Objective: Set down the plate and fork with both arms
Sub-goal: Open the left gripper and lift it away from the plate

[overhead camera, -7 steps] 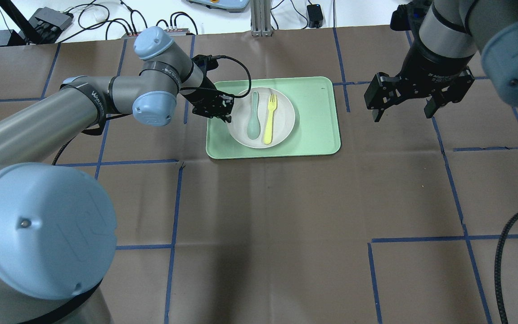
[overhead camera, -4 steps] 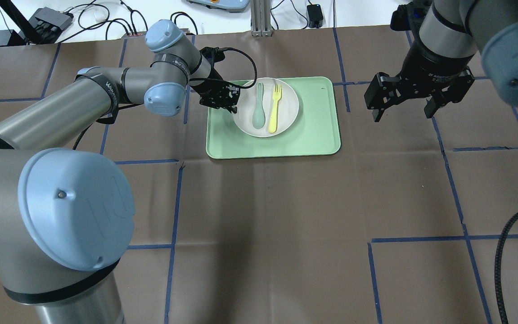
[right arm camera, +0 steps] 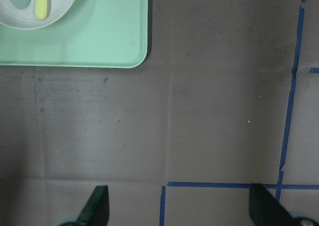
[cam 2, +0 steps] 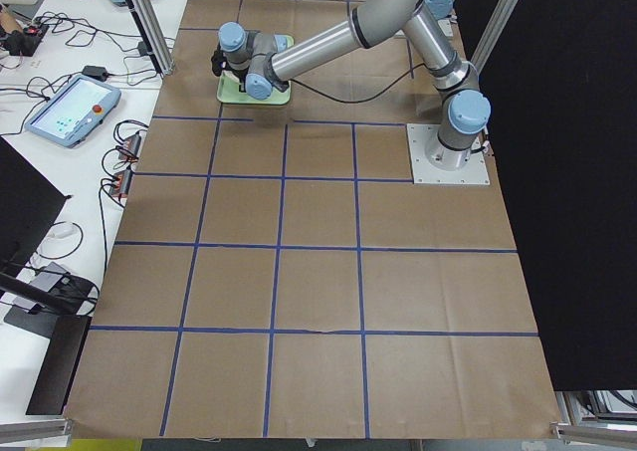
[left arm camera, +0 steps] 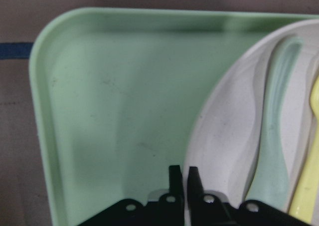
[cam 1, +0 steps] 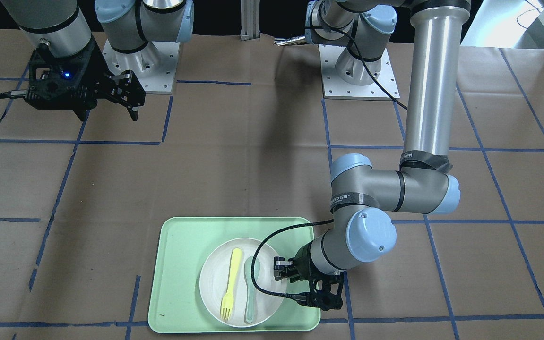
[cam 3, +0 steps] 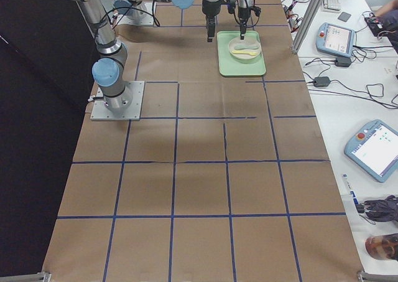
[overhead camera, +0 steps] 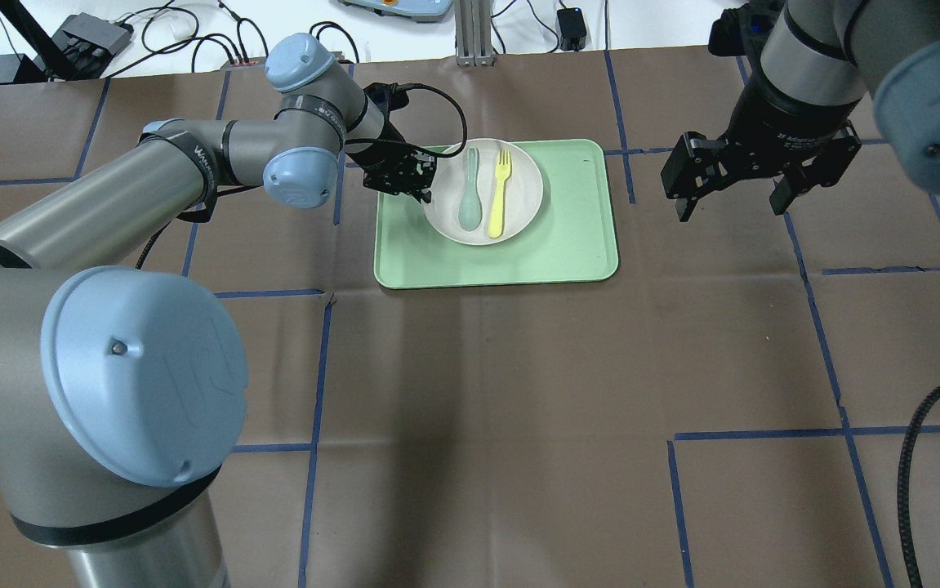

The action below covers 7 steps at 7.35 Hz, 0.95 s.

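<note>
Left jaws opening at plate [overhead camera: 525, 200] rim, fork [overhead camera: 501, 194] and spoon [overhead camera: 470, 189] lying on it, over the tray [overhead camera: 568, 245]. Right jaws released, above tabletop [overhead camera: 519, 408], well apart from tray.

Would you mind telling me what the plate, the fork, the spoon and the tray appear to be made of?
The plate looks like matte moulded plastic or a fibre composite: off-white, faintly speckled, no glare. The fork and spoon seem to be the same dull plastic, in uniform pale yellow and grey-green. The tray looks alike: mint green, satin, with rounded moulded corners.
</note>
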Motion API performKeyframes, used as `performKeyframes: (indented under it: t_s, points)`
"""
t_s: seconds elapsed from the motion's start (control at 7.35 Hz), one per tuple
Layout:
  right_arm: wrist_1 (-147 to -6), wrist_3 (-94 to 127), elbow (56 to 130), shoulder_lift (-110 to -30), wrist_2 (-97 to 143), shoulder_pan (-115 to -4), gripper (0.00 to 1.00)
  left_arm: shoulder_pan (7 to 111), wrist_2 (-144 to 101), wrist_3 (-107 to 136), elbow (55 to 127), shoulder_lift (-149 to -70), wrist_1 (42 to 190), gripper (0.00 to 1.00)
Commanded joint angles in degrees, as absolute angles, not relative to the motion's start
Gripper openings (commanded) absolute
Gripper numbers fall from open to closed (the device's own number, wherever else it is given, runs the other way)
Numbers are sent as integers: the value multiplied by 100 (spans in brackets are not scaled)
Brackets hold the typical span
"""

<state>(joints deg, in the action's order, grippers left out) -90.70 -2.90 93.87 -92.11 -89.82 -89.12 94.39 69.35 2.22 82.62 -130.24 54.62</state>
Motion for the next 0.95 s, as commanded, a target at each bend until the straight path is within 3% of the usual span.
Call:
performKeyframes:
  t_s: [0.0, 0.82]
  points:
    - [-9070, -290, 9387, -9211, -8974, -8912, 100, 9457, 7222, 229, 8323, -12458, 6252, 100]
    - [-9158, -290, 9317, -9176, -8982, -8947, 100, 9624, 9263, 229, 8341, -9523, 9900, 100]
